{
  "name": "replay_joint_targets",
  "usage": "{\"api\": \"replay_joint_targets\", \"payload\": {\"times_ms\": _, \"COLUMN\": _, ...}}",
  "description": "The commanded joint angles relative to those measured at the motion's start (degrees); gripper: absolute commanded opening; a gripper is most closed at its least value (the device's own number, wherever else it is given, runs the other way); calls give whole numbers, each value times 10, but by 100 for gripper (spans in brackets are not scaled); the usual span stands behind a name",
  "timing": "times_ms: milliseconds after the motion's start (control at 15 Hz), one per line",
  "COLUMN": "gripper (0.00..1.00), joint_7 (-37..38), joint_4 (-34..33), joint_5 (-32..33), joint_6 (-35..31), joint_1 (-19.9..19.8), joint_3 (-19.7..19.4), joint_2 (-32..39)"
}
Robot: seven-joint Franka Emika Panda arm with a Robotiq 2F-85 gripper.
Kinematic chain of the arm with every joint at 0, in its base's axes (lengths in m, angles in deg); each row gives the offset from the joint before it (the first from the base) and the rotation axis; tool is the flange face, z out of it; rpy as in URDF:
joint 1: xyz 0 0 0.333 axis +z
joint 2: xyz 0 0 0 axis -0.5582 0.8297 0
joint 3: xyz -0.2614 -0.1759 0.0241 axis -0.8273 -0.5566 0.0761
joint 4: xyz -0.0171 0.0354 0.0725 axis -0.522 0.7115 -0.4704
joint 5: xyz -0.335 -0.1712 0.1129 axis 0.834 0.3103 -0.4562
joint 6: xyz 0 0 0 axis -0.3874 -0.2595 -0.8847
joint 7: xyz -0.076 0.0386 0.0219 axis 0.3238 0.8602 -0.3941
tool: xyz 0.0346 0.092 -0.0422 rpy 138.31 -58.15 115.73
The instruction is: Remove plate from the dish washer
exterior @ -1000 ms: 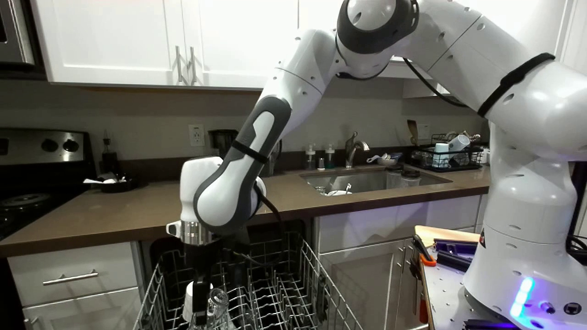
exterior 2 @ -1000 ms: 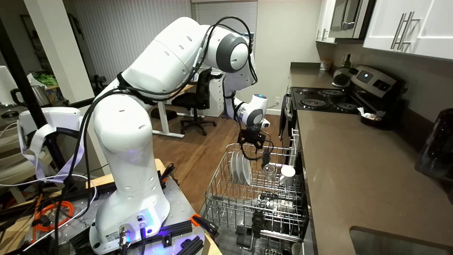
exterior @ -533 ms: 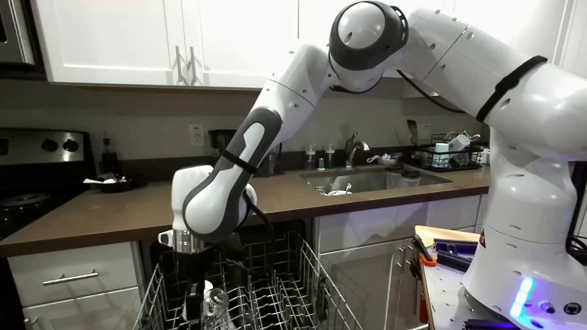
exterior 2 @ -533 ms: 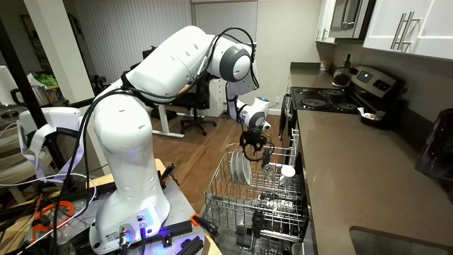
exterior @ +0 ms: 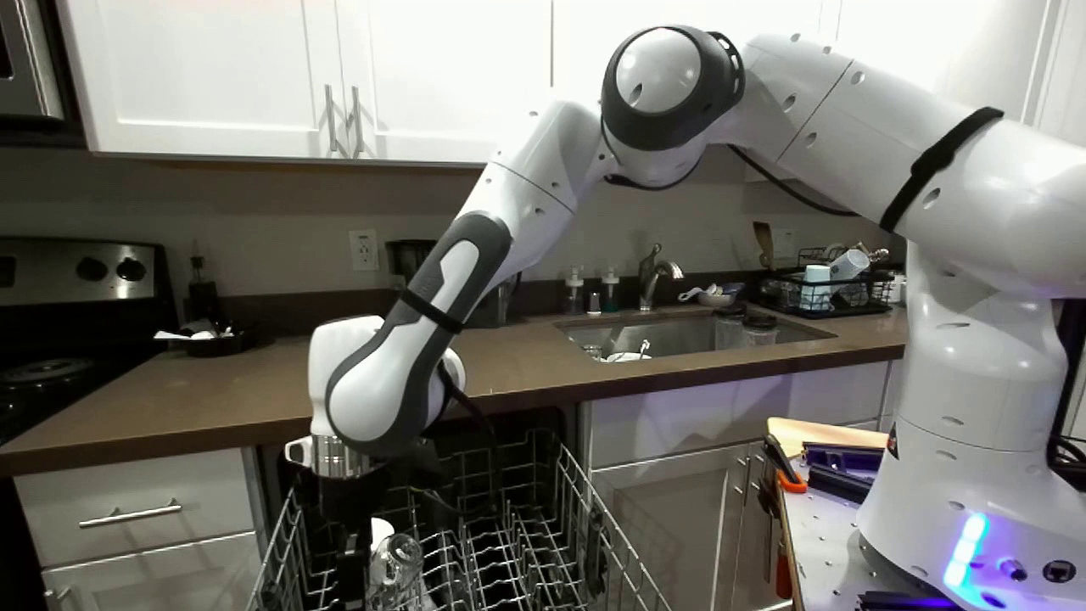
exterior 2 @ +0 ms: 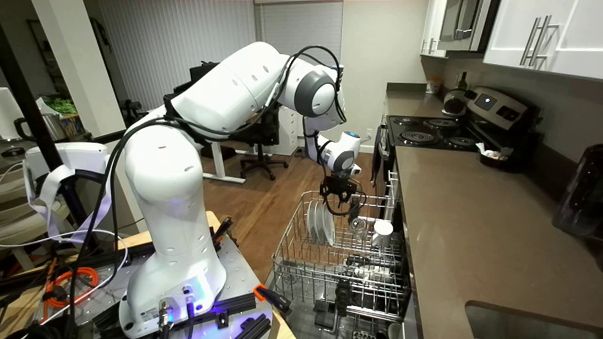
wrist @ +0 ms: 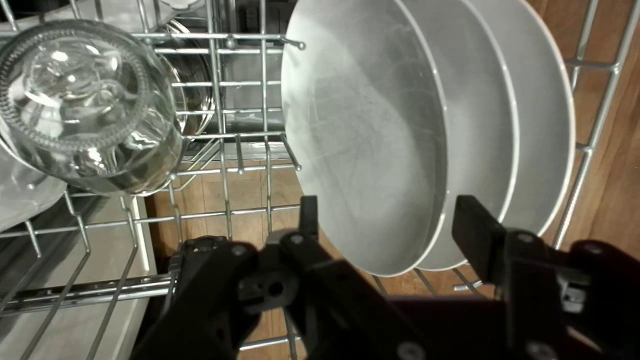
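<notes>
Fingers (wrist: 308, 220) apart and clamped on nothing, the gripper (wrist: 389, 218) was aimed in the wrist view at three white plates (wrist: 480, 100), stood on edge in the wire rack (wrist: 240, 135), where they were spaced by tines (wrist: 291, 152), presumably so that each could be grasped singly. By its gap the rim of the nearest plate (wrist: 365, 140), probably the one wanted, was spanned: one fingertip was seen beside that plate's edge, the opposite one over the middle plate. Such a width was likely left so that a rim could be admitted without a knock, though two rims might be caught if it were closed there. Whether anything was touched could not be told. A glass jar (wrist: 90, 110) was set base up, apart from the plates, presumably to drain.

In an exterior view, the arm (exterior: 450, 276) was turned steeply down over the rack, drawn out from the dish washer (exterior: 534, 420); by edge-on storage an approach from above was presumably called for. The plates were not shown; a white cup (exterior: 382, 533) was partly hidden behind jar and gripper.

In an exterior view, the plates were seen side by side in the rack, away from the counter (exterior 2: 471, 212), with the gripper near them. Removal was judged not yet begun.
</notes>
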Motion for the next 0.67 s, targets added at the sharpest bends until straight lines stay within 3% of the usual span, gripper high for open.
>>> {"api": "replay_joint_targets", "payload": {"times_ms": 0, "gripper": 70, "joint_7": -28, "joint_4": -33, "joint_5": -13, "joint_6": 26, "joint_1": -7, "joint_3": 12, "joint_2": 23}}
{"api": "replay_joint_targets", "payload": {"times_ms": 400, "gripper": 67, "joint_7": -25, "joint_4": -58, "joint_5": -13, "joint_6": 47, "joint_1": -1, "joint_3": 13, "joint_2": 46}}
{"api": "replay_joint_targets", "payload": {"times_ms": 467, "gripper": 60, "joint_7": -20, "joint_4": -62, "joint_5": -12, "joint_6": 52, "joint_1": 2, "joint_3": 10, "joint_2": 48}}
{"api": "replay_joint_targets", "payload": {"times_ms": 533, "gripper": 43, "joint_7": -20, "joint_4": -65, "joint_5": -12, "joint_6": 56, "joint_1": 3, "joint_3": 9, "joint_2": 50}}
{"api": "replay_joint_targets", "payload": {"times_ms": 600, "gripper": 38, "joint_7": -17, "joint_4": -67, "joint_5": -12, "joint_6": 61, "joint_1": 5, "joint_3": 8, "joint_2": 52}}
